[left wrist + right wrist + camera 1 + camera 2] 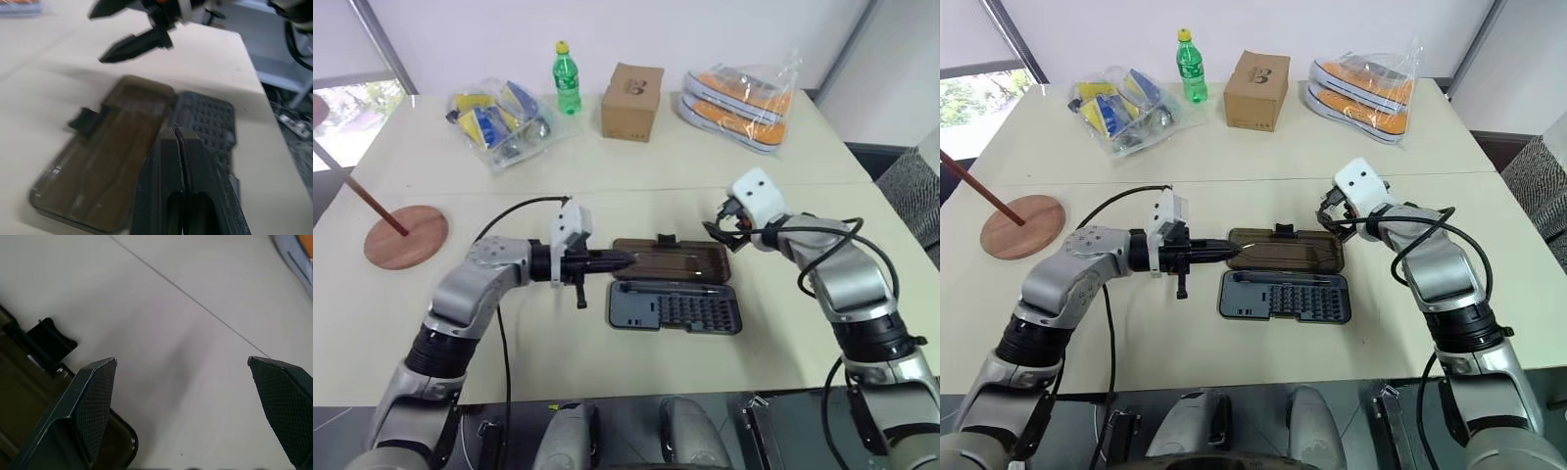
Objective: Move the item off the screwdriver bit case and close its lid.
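Note:
The item (405, 237), a reddish-brown wooden stand, rests on its round base at the table's left, well apart from the screwdriver bit case (675, 306). The dark grey case lies open at the table's middle, showing rows of bits. Its smoky-brown lid (671, 259) lies flat on the far side, black latch tab (49, 340) on its far edge. My left gripper (622, 259) is shut on nothing, and its tip is at the lid's left end. My right gripper (181, 361) is open and empty just past the lid's right end.
Along the far side stand a green bottle (567, 76), a cardboard box (632, 101), a clear bag of blue and yellow things (499, 117) and a bag of orange-soled shoes (739, 98). A seam crosses the table behind the lid.

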You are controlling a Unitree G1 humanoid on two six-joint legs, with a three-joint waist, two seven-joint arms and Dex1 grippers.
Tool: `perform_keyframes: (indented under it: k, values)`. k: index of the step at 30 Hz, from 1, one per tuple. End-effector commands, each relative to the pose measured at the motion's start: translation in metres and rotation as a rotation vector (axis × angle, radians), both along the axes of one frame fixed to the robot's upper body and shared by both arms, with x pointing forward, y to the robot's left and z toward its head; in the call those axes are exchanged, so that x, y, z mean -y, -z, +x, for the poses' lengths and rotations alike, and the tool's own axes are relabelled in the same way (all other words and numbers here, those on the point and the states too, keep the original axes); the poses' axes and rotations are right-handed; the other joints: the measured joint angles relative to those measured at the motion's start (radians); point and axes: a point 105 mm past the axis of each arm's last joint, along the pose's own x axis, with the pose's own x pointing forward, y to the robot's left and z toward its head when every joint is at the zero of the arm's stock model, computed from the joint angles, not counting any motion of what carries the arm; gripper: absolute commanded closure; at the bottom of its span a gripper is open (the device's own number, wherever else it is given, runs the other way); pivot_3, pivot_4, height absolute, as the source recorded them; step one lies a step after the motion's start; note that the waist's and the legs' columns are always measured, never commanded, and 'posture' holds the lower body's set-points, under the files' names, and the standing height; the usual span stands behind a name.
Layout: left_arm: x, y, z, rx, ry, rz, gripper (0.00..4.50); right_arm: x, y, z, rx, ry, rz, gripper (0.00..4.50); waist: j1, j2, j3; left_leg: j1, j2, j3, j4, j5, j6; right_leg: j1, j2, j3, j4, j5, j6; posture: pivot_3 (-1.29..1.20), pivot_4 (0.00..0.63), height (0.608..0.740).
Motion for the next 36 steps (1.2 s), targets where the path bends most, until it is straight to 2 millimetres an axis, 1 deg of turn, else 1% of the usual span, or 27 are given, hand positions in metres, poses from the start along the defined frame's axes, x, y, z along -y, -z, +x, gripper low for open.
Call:
perform_keyframes:
  k: [1,6,9,12,17,22,36]
  values:
    - [0.001,0.003,-0.006,-0.013,0.059,0.027,4.45,0.0,-0.014,0.001,0.038,-0.046,-0.035,0.0,0.0,0.0,0.0,0.0,0.0,0.0,0.0,0.0,0.0,0.0,0.0,0.0,0.0,0.0,0.0,0.0,0.15,0.74]
    - [-0.002,0.02,-0.012,-0.063,0.102,0.076,4.45,0.004,-0.009,0.001,0.007,-0.089,-0.07,0.0,0.0,0.0,0.0,0.0,0.0,0.0,0.0,0.0,0.0,0.0,0.0,0.0,0.0,0.0,0.0,0.0,0.15,0.74]
    - [-0.003,0.032,-0.014,-0.087,0.123,0.116,4.45,0.011,-0.01,0.005,0.0,-0.097,-0.089,0.0,0.0,0.0,0.0,0.0,0.0,0.0,0.0,0.0,0.0,0.0,0.0,0.0,0.0,0.0,0.0,0.0,0.15,0.74]
    - [-0.005,0.041,-0.015,-0.096,0.132,0.142,4.45,0.014,-0.012,0.011,-0.051,-0.079,-0.034,0.0,-0.002,0.0,0.0,0.0,0.0,0.0,0.001,0.0,0.0,0.0,0.0,0.0,0.0,0.0,0.0,0.0,0.15,0.74]
    - [-0.006,0.056,-0.016,-0.086,0.146,0.19,4.45,0.013,-0.009,0.015,-0.084,-0.118,-0.036,0.0,0.0,0.0,0.0,0.0,0.0,0.0,0.001,0.0,0.0,0.0,0.001,0.0,0.0,0.0,0.0,0.0,0.15,0.74]
    - [-0.005,0.062,-0.012,-0.07,0.125,0.189,4.45,0.01,-0.005,0.016,-0.134,-0.155,-0.009,0.0,0.001,0.0,0.0,0.0,0.0,0.0,0.001,0.0,0.0,0.001,0.001,0.0,0.0,0.0,0.0,0.0,0.15,0.74]
    - [-0.002,0.065,-0.011,-0.048,0.107,0.182,4.45,0.008,0.013,0.014,-0.202,-0.22,-0.06,0.0,0.001,0.0,0.0,0.0,0.0,0.0,0.002,0.0,0.0,0.001,0.001,0.0,0.001,0.0,0.0,0.0,0.15,0.74]
